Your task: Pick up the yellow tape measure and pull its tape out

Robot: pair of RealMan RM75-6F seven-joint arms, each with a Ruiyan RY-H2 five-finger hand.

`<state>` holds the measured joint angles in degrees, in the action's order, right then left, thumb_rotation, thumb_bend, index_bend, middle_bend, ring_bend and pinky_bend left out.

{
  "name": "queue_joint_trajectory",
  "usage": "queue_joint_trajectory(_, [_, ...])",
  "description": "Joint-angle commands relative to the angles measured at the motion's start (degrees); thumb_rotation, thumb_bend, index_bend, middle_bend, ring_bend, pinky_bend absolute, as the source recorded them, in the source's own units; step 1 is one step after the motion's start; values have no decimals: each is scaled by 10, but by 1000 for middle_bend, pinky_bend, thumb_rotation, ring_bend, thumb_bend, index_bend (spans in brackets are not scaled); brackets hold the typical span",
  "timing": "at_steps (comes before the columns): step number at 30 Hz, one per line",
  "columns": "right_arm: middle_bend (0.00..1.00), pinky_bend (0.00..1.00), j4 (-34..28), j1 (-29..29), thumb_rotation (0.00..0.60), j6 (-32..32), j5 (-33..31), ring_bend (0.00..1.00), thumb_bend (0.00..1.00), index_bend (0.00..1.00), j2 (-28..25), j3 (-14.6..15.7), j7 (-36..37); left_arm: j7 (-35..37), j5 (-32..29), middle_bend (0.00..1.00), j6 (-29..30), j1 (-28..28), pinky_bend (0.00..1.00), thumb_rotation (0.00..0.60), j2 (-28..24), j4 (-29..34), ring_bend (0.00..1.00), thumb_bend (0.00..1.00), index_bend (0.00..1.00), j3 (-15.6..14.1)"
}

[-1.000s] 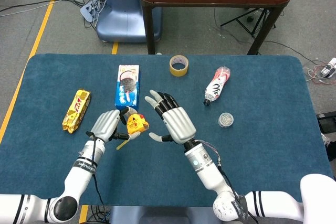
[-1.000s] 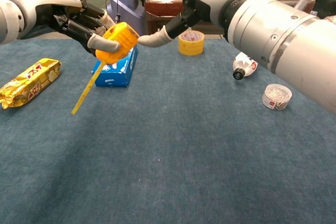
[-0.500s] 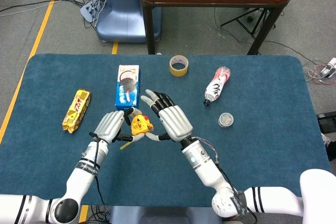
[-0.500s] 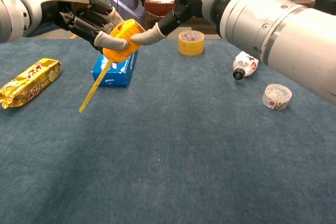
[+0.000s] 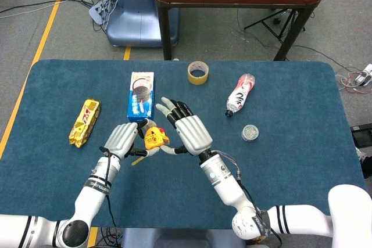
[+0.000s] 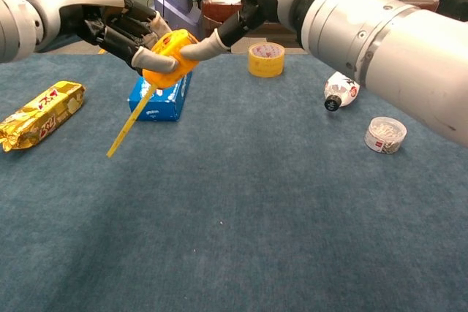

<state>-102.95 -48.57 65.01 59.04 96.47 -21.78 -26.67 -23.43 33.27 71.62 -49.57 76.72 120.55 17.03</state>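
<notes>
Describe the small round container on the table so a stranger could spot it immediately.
Start at the blue table and go to its right half, where a plastic bottle lies. Just below the bottle's cap sits a small clear round container, the only low, lidded disc there.

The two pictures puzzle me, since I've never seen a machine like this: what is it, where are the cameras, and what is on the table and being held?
It is a robot with two arms, each ending in a hand shaped like a person's. One picture looks down from its head, the other forward from its chest.

The left hand holds a yellow tape measure above the blue cloth-covered table; a short yellow strip of tape hangs out. The right hand touches the case with one finger.

On the table lie a gold-wrapped snack bar, a blue biscuit box, a yellow roll of adhesive tape, a plastic bottle on its side and a small round clear container.
</notes>
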Motion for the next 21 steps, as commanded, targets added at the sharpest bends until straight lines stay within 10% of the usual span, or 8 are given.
queue_joint_trajectory(1, [0,0,2,-2,600,2,-2,0,261,0,-1,1,0,-1,1,581,-1,0,267,600,1,0,441,204,528,-1])
queue_joint_trajectory(21, [0,0,16,-12,600,24,-10,0,280,0,1,6,-9,-6,-2,581,-6,3,268,600,1,-6,441,204,528,-3])
